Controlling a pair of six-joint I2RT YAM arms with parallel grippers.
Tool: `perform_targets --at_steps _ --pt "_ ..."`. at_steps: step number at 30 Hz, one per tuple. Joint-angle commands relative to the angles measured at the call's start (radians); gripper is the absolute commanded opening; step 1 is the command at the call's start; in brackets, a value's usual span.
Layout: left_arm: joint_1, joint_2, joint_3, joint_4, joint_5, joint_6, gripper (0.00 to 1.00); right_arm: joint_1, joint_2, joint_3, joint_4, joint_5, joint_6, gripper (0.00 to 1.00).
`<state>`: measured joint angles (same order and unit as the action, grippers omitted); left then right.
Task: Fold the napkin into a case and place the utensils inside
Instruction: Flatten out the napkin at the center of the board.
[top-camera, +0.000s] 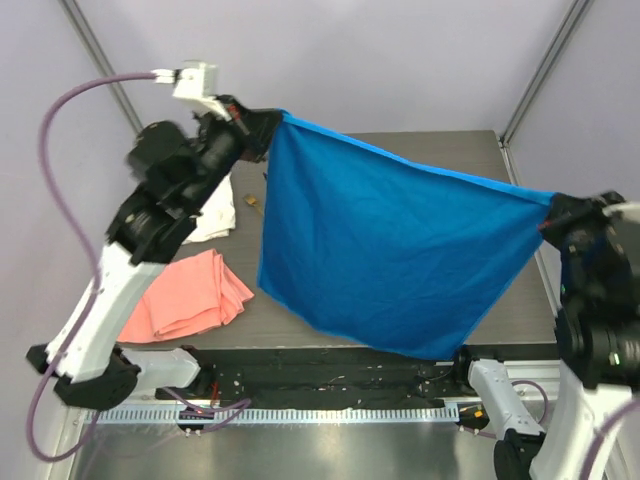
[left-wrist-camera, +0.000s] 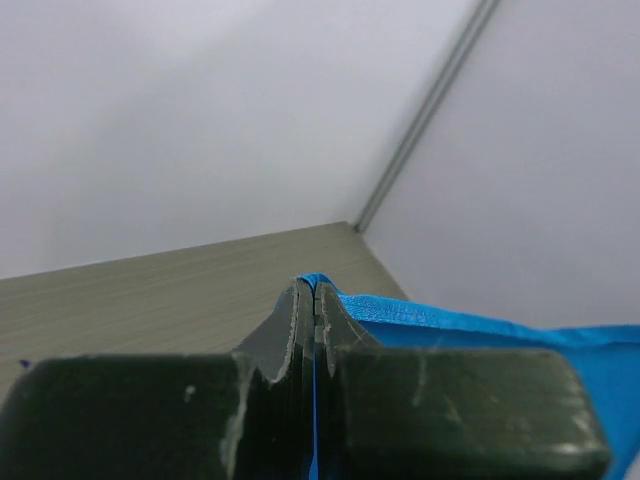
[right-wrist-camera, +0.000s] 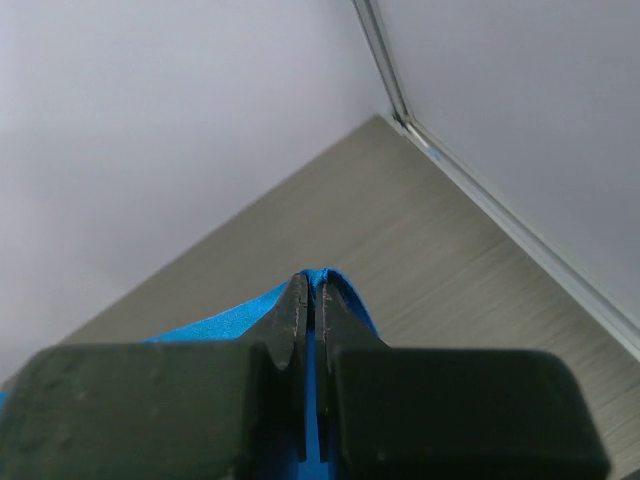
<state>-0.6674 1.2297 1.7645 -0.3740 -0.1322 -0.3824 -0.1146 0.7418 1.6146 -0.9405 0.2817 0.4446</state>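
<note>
The bright blue napkin (top-camera: 385, 255) hangs spread out in the air above the table, held by two upper corners. My left gripper (top-camera: 268, 128) is shut on its upper left corner; the blue cloth (left-wrist-camera: 460, 325) shows pinched between the dark fingers (left-wrist-camera: 345, 325) of the left gripper (left-wrist-camera: 314, 292). On the right, my right gripper (top-camera: 552, 212) is shut on the other upper corner, with blue cloth (right-wrist-camera: 215, 325) between the tips of the right gripper (right-wrist-camera: 318, 285). The napkin's lower edge droops toward the near side. The utensils are hidden. No case shows.
A salmon-pink cloth (top-camera: 190, 295) lies folded on the table at the left. Behind it a white cloth (top-camera: 218, 212) lies partly under the left arm. A small tan item (top-camera: 251, 202) lies beside the white cloth. The table's back right corner (top-camera: 495, 135) meets the enclosure post.
</note>
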Motion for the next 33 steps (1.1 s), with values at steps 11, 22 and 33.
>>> perform_targets --at_steps 11,22,33 --pt "0.123 0.618 0.001 0.369 -0.090 -0.046 0.00 -0.049 0.670 -0.285 0.551 -0.005 -0.058 0.01" --pt "0.229 1.054 0.209 0.552 0.065 -0.104 0.00 -0.085 1.111 -0.125 0.697 -0.183 -0.099 0.01" --pt "0.255 1.199 0.388 0.500 0.126 -0.150 0.00 -0.119 1.231 0.045 0.593 -0.239 -0.080 0.01"
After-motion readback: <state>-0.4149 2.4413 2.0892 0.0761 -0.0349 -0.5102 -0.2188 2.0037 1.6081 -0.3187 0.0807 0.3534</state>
